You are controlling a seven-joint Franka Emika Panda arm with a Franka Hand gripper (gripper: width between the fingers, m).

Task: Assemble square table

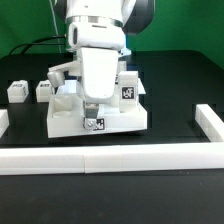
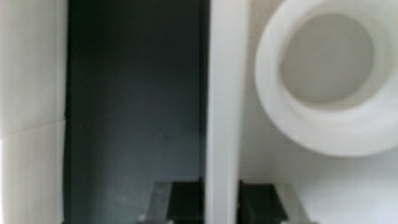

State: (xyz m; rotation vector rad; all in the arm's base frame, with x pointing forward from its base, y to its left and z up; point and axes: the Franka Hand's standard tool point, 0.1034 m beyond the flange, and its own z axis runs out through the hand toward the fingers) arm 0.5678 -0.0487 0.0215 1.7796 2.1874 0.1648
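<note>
The table top (image 1: 65, 122) and small legs (image 1: 17, 90) are white, its edge tag (image 1: 95, 125) black-and-white patterned, the work surface (image 1: 180, 85) black.

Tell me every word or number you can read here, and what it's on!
No words or numbers can be read anywhere.
On the square table top, the tag: only a black-white pattern, no letters.
On the small legs: markings too small to read.

Tool (image 1: 92, 108) at table top (image 1: 125, 120) rim — leg (image 1: 17, 91) standing in its right corner.
</note>
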